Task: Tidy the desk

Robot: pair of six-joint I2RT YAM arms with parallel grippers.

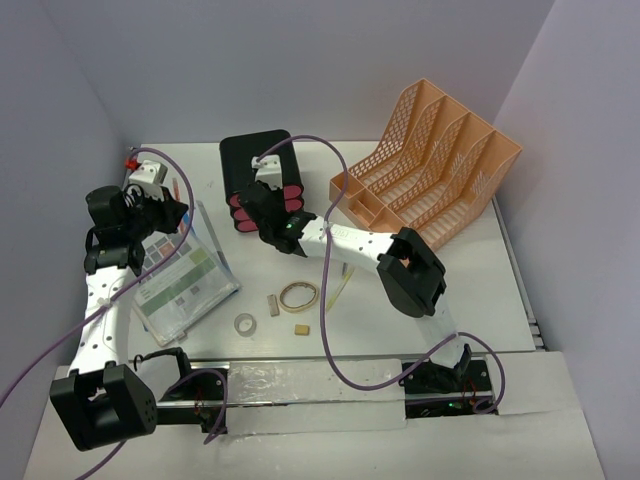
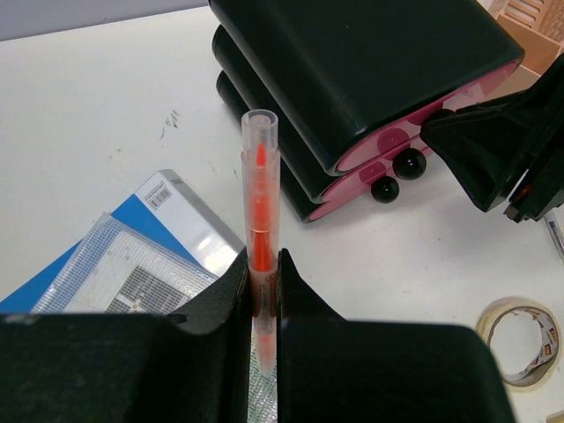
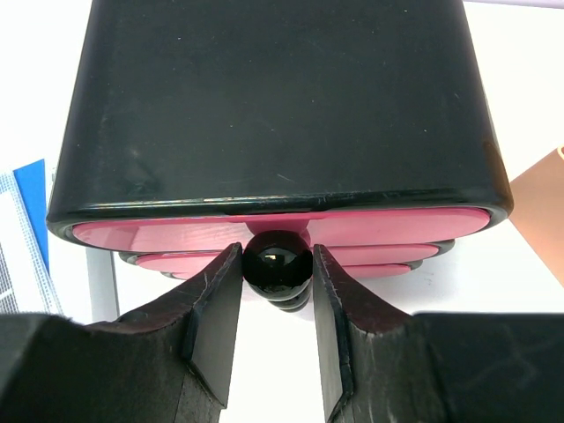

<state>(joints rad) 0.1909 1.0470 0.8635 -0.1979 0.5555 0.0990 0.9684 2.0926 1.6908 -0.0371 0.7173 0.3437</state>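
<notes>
The white desk (image 1: 420, 300) carries a black drawer box (image 1: 255, 160) with pink drawers at the back middle. My right gripper (image 1: 262, 210) is at the box's front. In the right wrist view its jaws (image 3: 276, 254) close on both sides of the black round knob (image 3: 278, 267) of the top pink drawer (image 3: 159, 233), which looks shut. My left gripper (image 2: 263, 260) is shut on an orange pen with a clear cap (image 2: 259, 176), held above the desk left of the box (image 2: 370, 70). In the top view the left gripper (image 1: 170, 210) is over the blue folder.
A blue folder with a mesh pouch and papers (image 1: 185, 275) lies at the left. A peach mesh file rack (image 1: 430, 165) stands at the back right. A tape roll (image 1: 298, 296), a smaller roll (image 1: 244, 324) and two small blocks (image 1: 272, 304) lie near the front middle.
</notes>
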